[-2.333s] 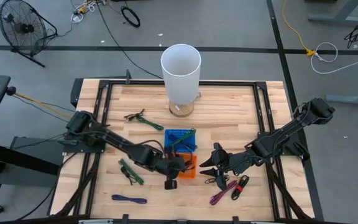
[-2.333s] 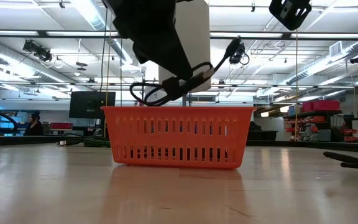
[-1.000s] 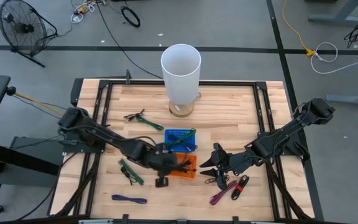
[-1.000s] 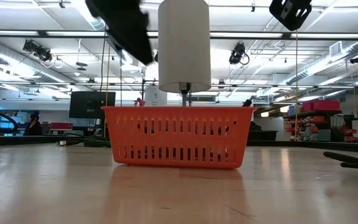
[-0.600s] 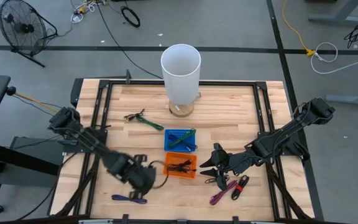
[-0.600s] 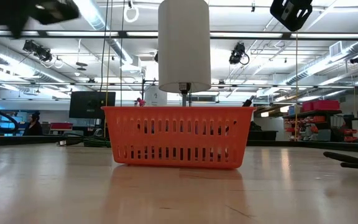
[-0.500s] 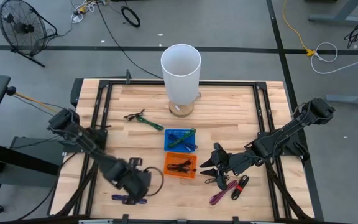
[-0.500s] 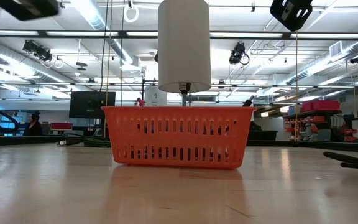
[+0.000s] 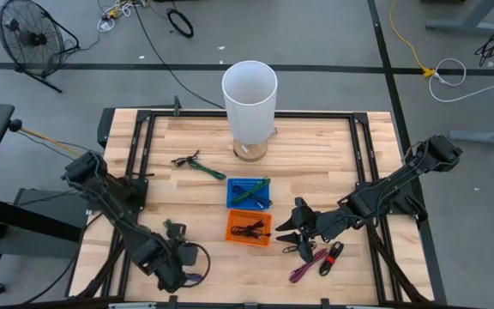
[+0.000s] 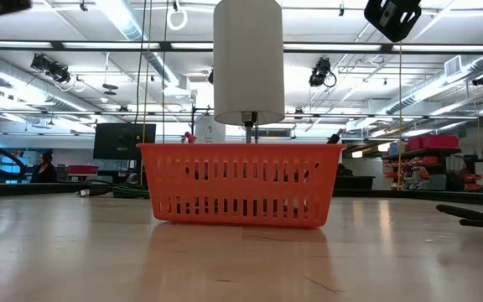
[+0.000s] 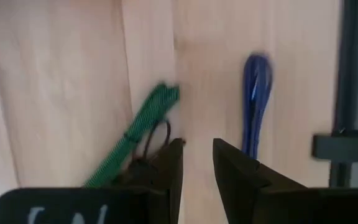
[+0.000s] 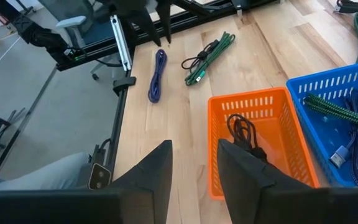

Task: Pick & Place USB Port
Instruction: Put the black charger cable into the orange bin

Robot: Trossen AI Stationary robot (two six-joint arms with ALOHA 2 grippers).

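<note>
One black cable (image 9: 248,229) now lies in the orange basket (image 9: 249,239). With it delivered, the left gripper (image 9: 181,273) has swung to the frame's lower left, jaws narrowly parted and empty, above the blue cable (image 11: 254,99), likely its next pick. Right gripper (image 9: 288,228) waits, slightly open.

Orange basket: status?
Black cable in orange basket. Left gripper empty near purple cable. Right gripper idle beside basket. Nothing blocking.

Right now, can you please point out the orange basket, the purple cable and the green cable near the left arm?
orange basket (image 12: 223,154): right wrist view, on its near side wall.
purple cable (image 12: 157,76): right wrist view, on the middle of the bundle.
green cable (image 12: 209,56): right wrist view, on the middle of the bundle.
</note>
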